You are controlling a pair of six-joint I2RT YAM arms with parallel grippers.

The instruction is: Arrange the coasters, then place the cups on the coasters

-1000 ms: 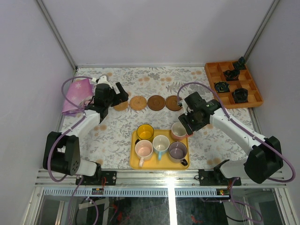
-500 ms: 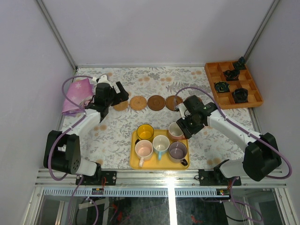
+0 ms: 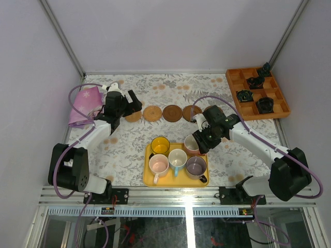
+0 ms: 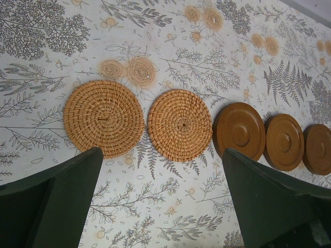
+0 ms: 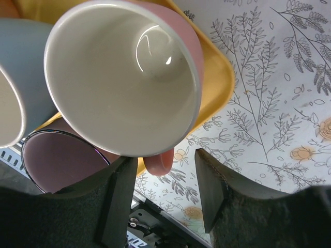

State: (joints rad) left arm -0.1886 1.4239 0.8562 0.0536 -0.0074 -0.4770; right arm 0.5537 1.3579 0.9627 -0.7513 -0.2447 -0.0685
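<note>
the salmon pink cup (image 5: 121, 77) has its handle between the parted right jaws, not yet clamped; left jaws gape above the coasters (image 4: 178, 124).

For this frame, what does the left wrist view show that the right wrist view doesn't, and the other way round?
Only the left wrist: a row of five coasters, two woven tan coasters and three dark wooden coasters, beyond the open left gripper.
Only the right wrist: the salmon pink cup on the yellow tray, its handle between the right gripper fingers, not clamped, beside the light-blue cup and purple cup.
Both: the floral tablecloth.
</note>
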